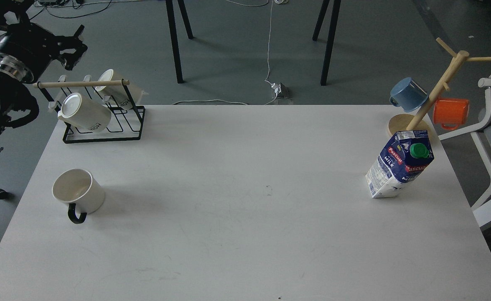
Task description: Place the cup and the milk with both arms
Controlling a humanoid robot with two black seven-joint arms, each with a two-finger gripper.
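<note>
The cup [78, 192], a plain white mug with a black loop handle, stands upright near the table's left edge with its handle toward the front. The milk [400, 164], a blue-and-white carton with a green cap, stands at the right side of the table. My left gripper [75, 47] hangs dark off the table's far left corner, above and behind the black mug rack and well away from the cup. Its two fingers stand apart with nothing between them. My right gripper is out of view.
A black wire rack [103, 121] with a wooden bar holds two white lettered mugs at the back left. A wooden mug tree [433, 96] with a blue mug [408, 94] and an orange mug [451, 112] stands just behind the milk. A white frame [489, 125] stands beyond the table's right edge.
</note>
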